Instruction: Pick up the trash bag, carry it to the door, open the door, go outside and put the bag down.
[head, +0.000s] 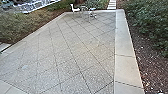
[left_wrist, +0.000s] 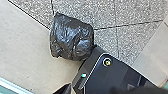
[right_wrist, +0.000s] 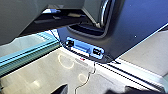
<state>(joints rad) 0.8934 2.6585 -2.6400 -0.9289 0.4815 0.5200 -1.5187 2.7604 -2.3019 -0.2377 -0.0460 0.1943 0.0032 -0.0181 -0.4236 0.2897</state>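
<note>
With the yard (head: 72, 37) reached, the bag (left_wrist: 71, 37), upper left in my left wrist view, looks delivered, little apparently left; whether either end effector is clamped, I cannot tell.

Out there, a paved patio (head: 75, 47) is stretching away, dark joints crossing its speckled surface at a slant. A smooth pale border (head: 125, 66) is running along its right side, and beyond that a strip of brown ground (head: 147, 65) is lying beneath leafy green bushes (head: 151, 20). Low plants (head: 17, 27) are spreading on the left. At the far end a white chair (head: 74, 9) is standing near more outdoor furniture (head: 92, 9), while pale stepping slabs (head: 112, 4) are leading off behind.
</note>
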